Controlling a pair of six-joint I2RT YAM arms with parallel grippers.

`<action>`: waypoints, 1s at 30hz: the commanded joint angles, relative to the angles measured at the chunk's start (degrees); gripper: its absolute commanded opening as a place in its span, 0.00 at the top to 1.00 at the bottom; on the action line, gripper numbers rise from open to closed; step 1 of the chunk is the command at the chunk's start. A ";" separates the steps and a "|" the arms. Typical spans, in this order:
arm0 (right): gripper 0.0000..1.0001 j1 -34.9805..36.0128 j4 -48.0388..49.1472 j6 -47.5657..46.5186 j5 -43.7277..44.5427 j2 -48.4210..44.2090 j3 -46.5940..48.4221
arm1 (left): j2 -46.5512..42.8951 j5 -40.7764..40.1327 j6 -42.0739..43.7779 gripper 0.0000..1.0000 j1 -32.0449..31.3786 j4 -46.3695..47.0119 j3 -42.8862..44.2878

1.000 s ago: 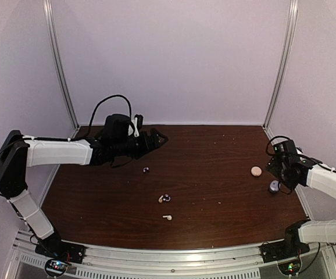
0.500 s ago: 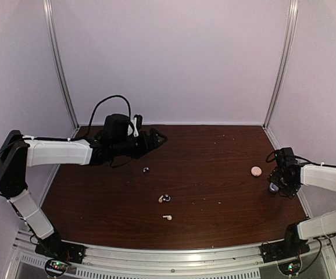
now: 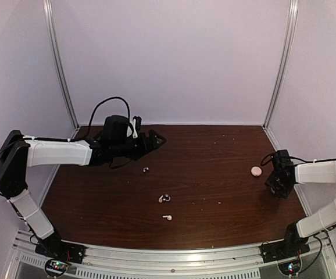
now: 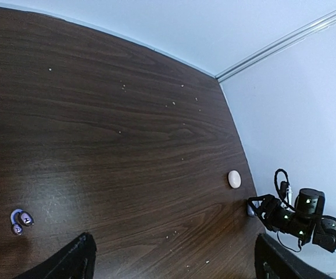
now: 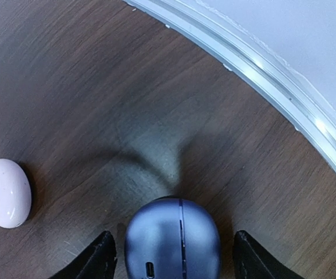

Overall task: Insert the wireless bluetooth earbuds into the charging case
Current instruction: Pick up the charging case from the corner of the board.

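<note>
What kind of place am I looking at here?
Probably a robotics test cell: left arm and right arm bolted at a wooden table, plain walls and metal frame posts around it, earbuds laid out.

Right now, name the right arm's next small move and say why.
Probably close the right pincer on the rounded blue-purple plastic charging case. Its fingers flank the case with a thin gap on each side, so nothing is gripped yet, and the case sits centred between them.
</note>
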 commanded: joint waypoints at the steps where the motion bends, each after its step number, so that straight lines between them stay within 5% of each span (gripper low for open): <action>1: 0.35 -0.34 1.85 -0.90 -1.62 0.55 -0.81 | -1.98 0.06 0.15 0.04 0.89 2.41 -0.61; 9: 0.60 0.17 3.90 -5.31 -10.44 -1.11 -2.26 | -2.92 0.06 1.31 0.04 1.50 1.51 -1.21; 23: 0.61 8.56 3.49 -12.66 -26.33 -13.91 -2.21 | -4.32 1.78 8.95 0.04 1.99 3.02 -3.00; 30: 0.61 13.01 2.23 -21.31 -38.39 -13.63 5.83 | -4.65 5.63 30.94 0.12 -1.45 3.41 -1.38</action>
